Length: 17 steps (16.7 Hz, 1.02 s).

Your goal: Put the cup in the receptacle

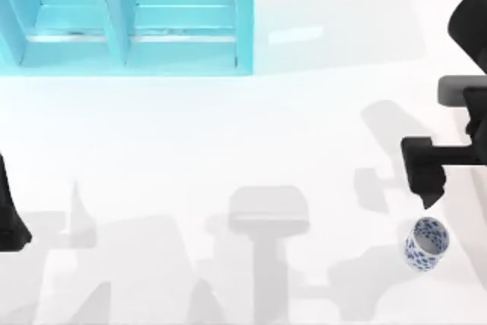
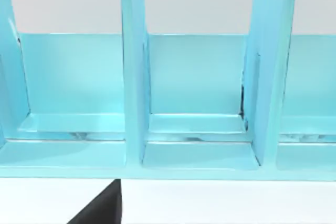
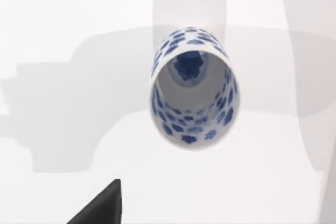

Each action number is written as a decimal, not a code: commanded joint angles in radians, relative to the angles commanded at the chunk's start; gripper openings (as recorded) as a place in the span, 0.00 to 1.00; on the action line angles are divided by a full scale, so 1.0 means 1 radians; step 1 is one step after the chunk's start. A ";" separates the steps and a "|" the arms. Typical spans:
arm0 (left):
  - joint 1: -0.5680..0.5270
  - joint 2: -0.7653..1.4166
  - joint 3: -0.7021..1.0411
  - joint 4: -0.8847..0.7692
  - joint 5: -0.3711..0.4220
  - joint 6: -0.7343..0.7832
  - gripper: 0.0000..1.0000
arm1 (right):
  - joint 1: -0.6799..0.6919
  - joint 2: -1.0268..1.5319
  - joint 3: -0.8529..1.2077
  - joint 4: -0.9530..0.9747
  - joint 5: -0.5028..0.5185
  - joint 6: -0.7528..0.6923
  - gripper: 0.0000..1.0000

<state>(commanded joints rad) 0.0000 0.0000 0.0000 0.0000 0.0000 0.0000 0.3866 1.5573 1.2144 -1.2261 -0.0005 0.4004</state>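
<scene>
1. Cup (image 1: 426,243): small, handleless, white with dark-blue floral speckles. It stands on the white table (image 1: 228,150) near the front right corner in the top view, upright or nearly so, mouth up, nothing gripping it.
2. In the right wrist view the cup (image 3: 193,94) is seen down its open mouth: pale inside with blue blotches on walls and bottom, nothing in it.
3. No readable writing, brand or label on the cup.
4. Right gripper (image 1: 428,188): hangs just behind the cup, tip pointing toward it, close but apart. Holds nothing; cannot tell how far its fingers are spread.
5. Turquoise shelving (image 1: 129,20): at the table's back left, well apart from the cup. The left wrist view shows it (image 2: 199,108) front-on, upright dividers splitting it into open compartments; those visible hold nothing. No writing on it.
6. Left arm (image 1: 11,218): parked at the table's left edge, near the front; cannot tell its gripper's state.
</scene>
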 joint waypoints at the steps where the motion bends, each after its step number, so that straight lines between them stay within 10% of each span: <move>1: 0.000 0.000 0.000 0.000 0.000 0.000 1.00 | 0.000 0.001 -0.003 0.003 0.000 0.000 1.00; 17: 0.000 0.000 0.000 0.000 0.000 0.000 1.00 | 0.009 0.123 -0.289 0.409 0.000 0.007 0.92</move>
<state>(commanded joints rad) 0.0000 0.0000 0.0000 0.0000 0.0000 0.0000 0.3958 1.6799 0.9256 -0.8173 -0.0002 0.4075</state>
